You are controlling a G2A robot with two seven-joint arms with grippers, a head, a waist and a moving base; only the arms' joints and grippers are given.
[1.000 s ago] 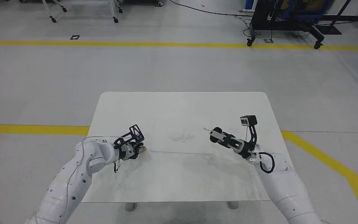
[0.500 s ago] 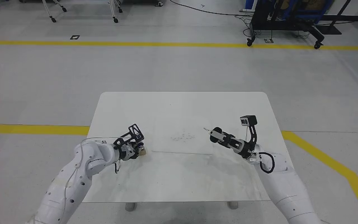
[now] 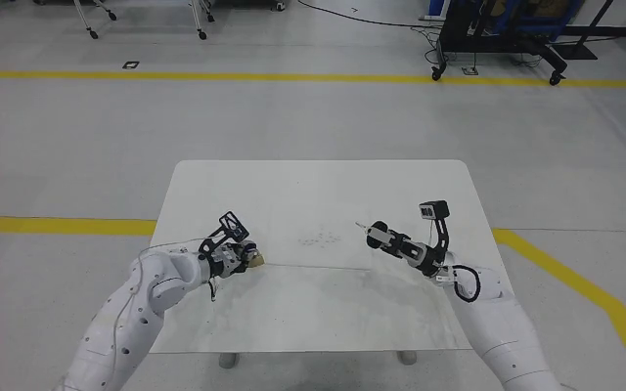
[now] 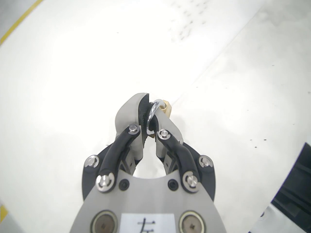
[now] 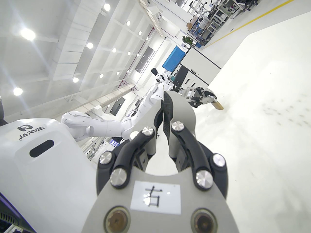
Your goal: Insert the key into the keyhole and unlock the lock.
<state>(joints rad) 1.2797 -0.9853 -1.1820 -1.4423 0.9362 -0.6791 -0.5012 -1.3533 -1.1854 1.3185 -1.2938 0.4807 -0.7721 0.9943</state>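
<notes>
- The left gripper [image 4: 151, 101] is pinched tight on the lock [image 4: 167, 107]. Its pads clamp the silver shackle [image 4: 151, 116], and the brass body pokes out just past the fingertips.
- I cannot tell whether the lock rests on the table [image 4: 97, 49] or hangs just above it.
- The right gripper [image 5: 165, 98] sits well apart from the lock, facing it across the table, with its jaws closed to a slit. A thin pale sliver sticking out beyond its tips looks to be the key [image 3: 360, 226].
- The lock looks small, dense and rigid. Held by that smooth round shackle, the body may swivel when the key pushes on it. A hold on the flat brass sides would steady it better.
- The key should be light, thin and stiff. It is best pinched by its head with the blade left free, though it could easily twist between the pads.
- I can't find the keyhole. Most of the brass body sits behind the left fingers, so which face carries it is unclear.
- From the right wrist the key is hidden behind that gripper's own fingers. From above it is too small to judge how the blade is turned.
</notes>
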